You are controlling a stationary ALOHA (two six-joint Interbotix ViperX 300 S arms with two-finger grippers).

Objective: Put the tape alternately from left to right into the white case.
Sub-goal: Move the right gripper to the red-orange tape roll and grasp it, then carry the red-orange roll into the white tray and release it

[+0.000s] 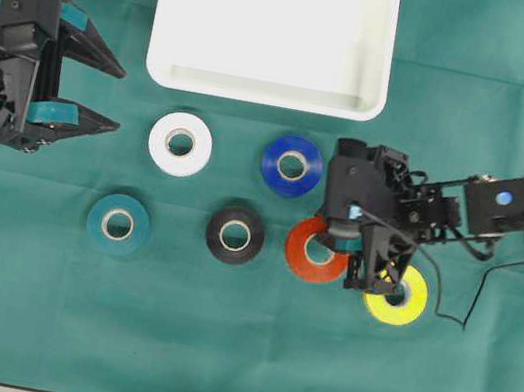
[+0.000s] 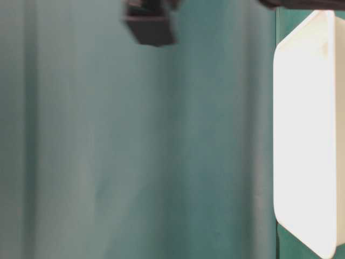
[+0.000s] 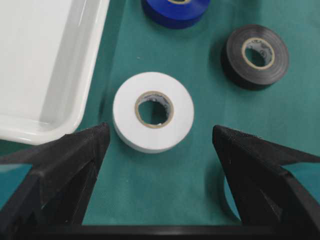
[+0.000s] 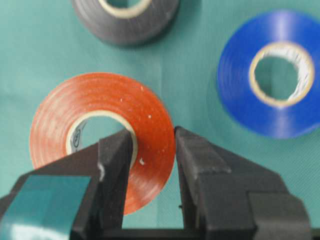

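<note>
The white case lies at the back with nothing in it. In front of it the tape lies in two rows: white and blue rolls, then teal, black, red-orange and yellow. My right gripper is shut on the red-orange roll, one finger inside the core and the other outside the rim. My left gripper stands open at the far left. In its wrist view the white roll lies just beyond the open fingers.
The right arm covers part of the yellow roll. The blue roll and black roll lie close to the held one. In the left wrist view the case corner sits left of the white roll. The table-level view shows only the case, blurred cloth and a dark robot part at the top edge.
</note>
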